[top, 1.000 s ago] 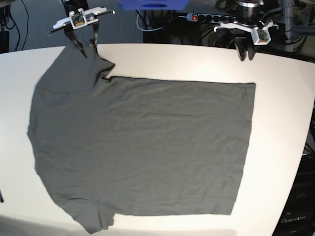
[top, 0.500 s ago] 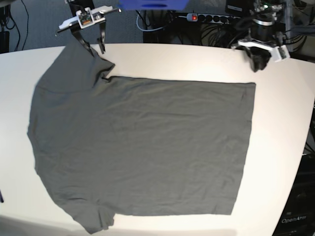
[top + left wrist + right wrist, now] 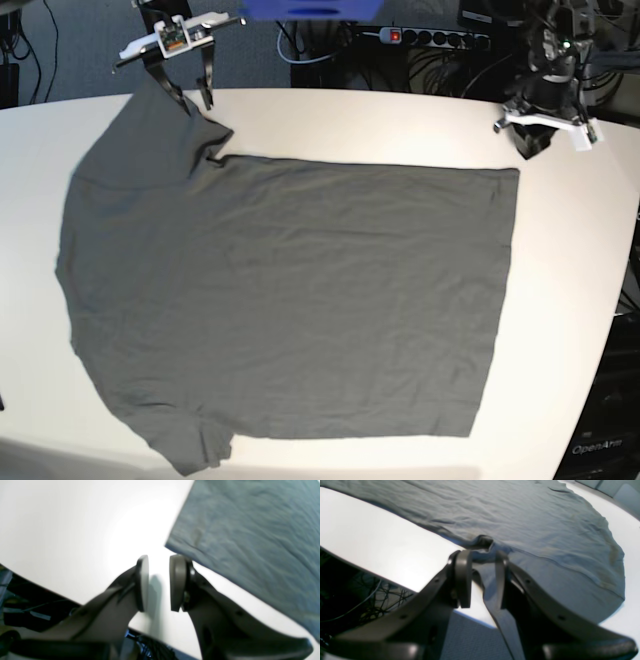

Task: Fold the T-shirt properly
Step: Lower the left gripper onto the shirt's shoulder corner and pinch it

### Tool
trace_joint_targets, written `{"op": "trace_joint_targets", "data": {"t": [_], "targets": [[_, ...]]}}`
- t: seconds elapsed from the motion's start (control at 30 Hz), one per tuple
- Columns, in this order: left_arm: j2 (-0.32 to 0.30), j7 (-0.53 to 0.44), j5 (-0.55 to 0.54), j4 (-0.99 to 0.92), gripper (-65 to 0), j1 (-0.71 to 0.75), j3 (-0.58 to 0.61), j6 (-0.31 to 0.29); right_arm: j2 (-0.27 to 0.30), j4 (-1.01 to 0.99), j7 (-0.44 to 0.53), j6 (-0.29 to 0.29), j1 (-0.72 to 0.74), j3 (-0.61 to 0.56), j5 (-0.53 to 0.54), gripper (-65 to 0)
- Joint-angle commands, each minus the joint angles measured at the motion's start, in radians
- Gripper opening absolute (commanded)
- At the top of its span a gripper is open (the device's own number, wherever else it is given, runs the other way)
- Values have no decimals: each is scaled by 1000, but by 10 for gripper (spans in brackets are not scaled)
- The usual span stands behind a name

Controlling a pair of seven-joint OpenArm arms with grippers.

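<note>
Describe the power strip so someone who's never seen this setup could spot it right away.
Look past the far edge of the white table, behind the T-shirt. Among the dark cables there lies a black power strip; its glowing red switch at one end sets it apart.

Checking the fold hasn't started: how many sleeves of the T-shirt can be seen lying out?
2. One sleeve lies at the table's far edge beside the right gripper; the other sleeve lies at the near edge. Neither is folded in.
</note>
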Motion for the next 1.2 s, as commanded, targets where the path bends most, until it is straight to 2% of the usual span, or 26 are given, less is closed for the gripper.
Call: {"op": "trace_joint_targets", "data": {"t": [0.0,0.13,0.3,0.33,0.43,0.5,0.7,0.8,1.0,1.17], "targets": [[-9,4,-11,0,-504,-8,-12,-6,4,15,28,-3,-12,3,6,-480],[-7,57,-25,-23,-504,-40,-28,-6,4,15,28,-3,-12,3,6,-480],[-6,62,-25,-23,-504,-46,-28,-7,4,15,28,-3,-12,3,6,-480],[-6,62,-25,-23,-504,-46,-28,-18,4,15,28,-3,-12,3,6,-480],[-6,63,-25,-24,-503,-46,-30,-110,4,15,28,-3,-12,3,6,-480],[-4,63,-25,-24,-491,-46,-30,-151,4,15,28,-3,-12,3,6,-480],[-3,59,-27,-55,-304,-45,-32,-208,4,15,28,-3,-12,3,6,-480],[2,60,-47,-78,-255,-45,-62,-240,4,15,28,-3,-12,3,6,-480],[16,65,-154,-167,-254,-48,-156,-326,4,15,28,-3,-12,5,6,-480],[11,65,-159,-239,-254,-76,-162,-377,4,15,26,-3,-12,5,6,-480]]}}
